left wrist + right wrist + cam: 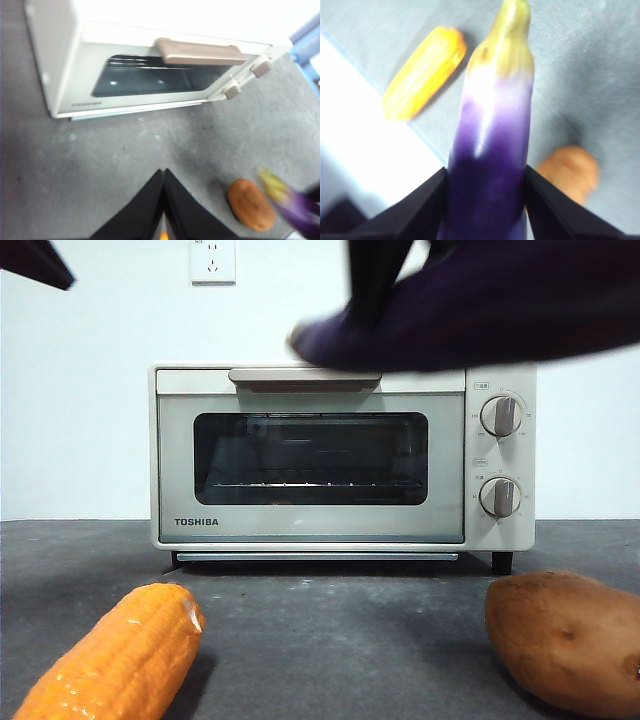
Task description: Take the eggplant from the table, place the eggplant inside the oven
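My right gripper (485,170) is shut on the eggplant (490,150), a glossy purple body paling to a yellow-green stem end. In the front view the eggplant (480,310) hangs blurred in the air, above the top right of the oven (310,530), with the gripper (375,280) dark above it. The cream TOSHIBA oven stands on the grey table (330,630) with its glass door closed under the beige handle (305,375). My left gripper (163,172) is shut and holds nothing, above the table in front of the oven (75,60). The eggplant (300,210) shows there as a purple blur.
An orange corn cob (120,655) lies at the front left of the table. A brown sweet potato (565,640) lies at the front right. The left arm shows as a black tip (35,262) at the top left corner.
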Robot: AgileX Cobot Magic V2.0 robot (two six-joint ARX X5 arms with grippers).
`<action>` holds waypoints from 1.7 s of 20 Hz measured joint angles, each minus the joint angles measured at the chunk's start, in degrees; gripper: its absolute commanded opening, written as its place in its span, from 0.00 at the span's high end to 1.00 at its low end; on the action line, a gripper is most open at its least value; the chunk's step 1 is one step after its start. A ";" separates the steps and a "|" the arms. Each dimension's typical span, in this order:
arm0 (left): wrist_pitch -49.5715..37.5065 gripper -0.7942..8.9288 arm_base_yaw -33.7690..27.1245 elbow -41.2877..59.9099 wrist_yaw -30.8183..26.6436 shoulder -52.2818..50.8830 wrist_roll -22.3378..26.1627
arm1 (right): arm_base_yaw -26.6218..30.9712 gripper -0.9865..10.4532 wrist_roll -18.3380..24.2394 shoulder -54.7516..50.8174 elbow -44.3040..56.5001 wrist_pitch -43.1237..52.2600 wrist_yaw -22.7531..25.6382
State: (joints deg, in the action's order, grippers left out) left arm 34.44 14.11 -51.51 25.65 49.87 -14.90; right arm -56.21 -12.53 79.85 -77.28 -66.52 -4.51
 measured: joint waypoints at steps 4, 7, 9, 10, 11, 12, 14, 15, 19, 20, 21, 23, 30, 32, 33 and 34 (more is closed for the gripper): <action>-2.01 0.91 5.49 -6.75 -1.92 9.07 0.02 | 0.00 0.77 5.92 -8.00 0.00 -4.94 1.20; -2.08 0.91 8.74 -13.16 -3.87 17.09 0.76 | 0.00 0.77 8.20 -12.90 0.00 -7.45 5.70; -2.16 0.91 10.54 -17.75 -5.01 22.29 1.77 | 0.00 0.77 8.72 -15.85 0.00 -8.87 7.89; -2.03 0.91 11.50 -20.22 -6.34 25.09 2.40 | 0.00 0.77 8.90 -17.42 0.00 -9.60 9.51; -2.01 0.91 12.24 -22.58 -7.32 27.67 3.06 | 0.00 0.77 9.07 -18.95 0.00 -9.75 11.15; -2.05 0.91 12.87 -24.94 -8.02 30.23 3.67 | 0.00 0.77 9.16 -20.39 0.00 -9.77 12.57; -2.03 0.91 14.12 -28.85 -9.16 34.75 4.44 | 0.00 0.77 9.20 -23.21 0.00 -9.77 13.55; -2.05 0.91 14.60 -30.16 -9.44 36.61 4.98 | 0.00 0.77 9.18 -24.48 0.00 -9.77 13.55; -2.89 0.91 15.89 -32.92 -13.79 42.12 6.49 | 0.00 0.77 9.05 -28.52 0.00 -9.77 13.57; -2.80 0.91 16.02 -32.94 -14.21 42.82 6.88 | 0.00 0.77 8.98 -29.24 0.00 -9.77 13.57; -2.21 0.91 16.39 -32.96 -15.08 43.19 7.10 | 0.00 0.77 8.85 -29.86 0.00 -9.77 13.57; -1.70 0.91 16.52 -33.55 -15.15 43.87 7.54 | 0.00 0.77 8.68 -30.67 0.00 -9.77 13.84; 9.09 0.91 19.67 -34.82 -11.28 43.58 8.22 | 0.00 0.77 8.66 -30.97 0.00 -9.77 16.41; 16.81 0.91 21.86 -34.53 -9.46 43.87 8.41 | 0.00 0.77 8.66 -30.97 0.00 -9.77 16.41; 20.28 0.91 22.75 -34.51 -8.35 44.39 8.44 | 0.00 0.77 8.66 -30.97 0.00 -9.77 16.44; 22.99 0.91 23.30 -34.51 -7.56 44.72 8.63 | 0.00 0.77 8.66 -30.97 0.00 -9.77 16.44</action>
State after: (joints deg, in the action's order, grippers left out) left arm 57.43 37.41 -86.02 18.09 94.59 -6.26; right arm -56.21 -3.88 48.88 -77.28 -76.29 11.92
